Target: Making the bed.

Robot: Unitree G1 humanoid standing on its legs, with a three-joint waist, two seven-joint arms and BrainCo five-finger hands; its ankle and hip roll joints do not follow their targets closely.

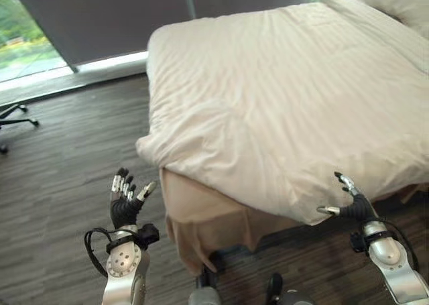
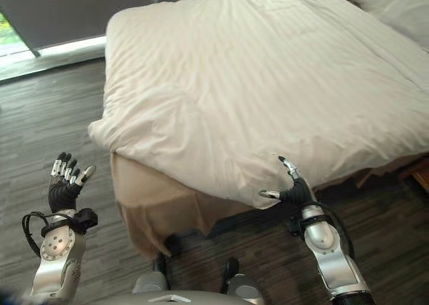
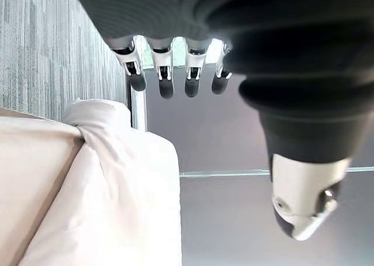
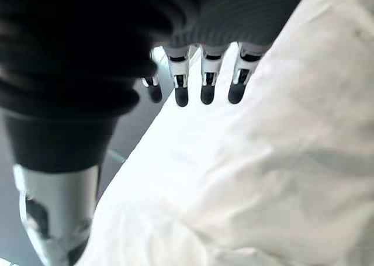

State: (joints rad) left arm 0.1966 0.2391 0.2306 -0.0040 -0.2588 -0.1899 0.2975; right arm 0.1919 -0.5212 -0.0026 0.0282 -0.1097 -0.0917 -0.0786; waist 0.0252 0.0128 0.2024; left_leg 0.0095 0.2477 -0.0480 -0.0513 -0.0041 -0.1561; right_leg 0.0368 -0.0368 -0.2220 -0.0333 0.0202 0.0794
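A cream duvet (image 1: 288, 97) covers the bed, its near corner hanging over a tan bed skirt (image 1: 201, 214). My left hand (image 1: 124, 201) is raised over the floor, left of the bed's near corner, fingers straight and apart from the cloth. My right hand (image 1: 352, 201) is open at the duvet's near edge (image 2: 255, 184), thumb and fingers spread just above the hanging hem, holding nothing. In the right wrist view the fingers (image 4: 204, 85) reach out beside the white duvet (image 4: 280, 161). A pillow (image 1: 402, 0) lies at the far right.
Dark wood floor (image 1: 60, 184) lies left of the bed. An office chair's base (image 1: 13, 117) stands at the far left. A window (image 1: 27, 37) and a grey wall run behind the bed.
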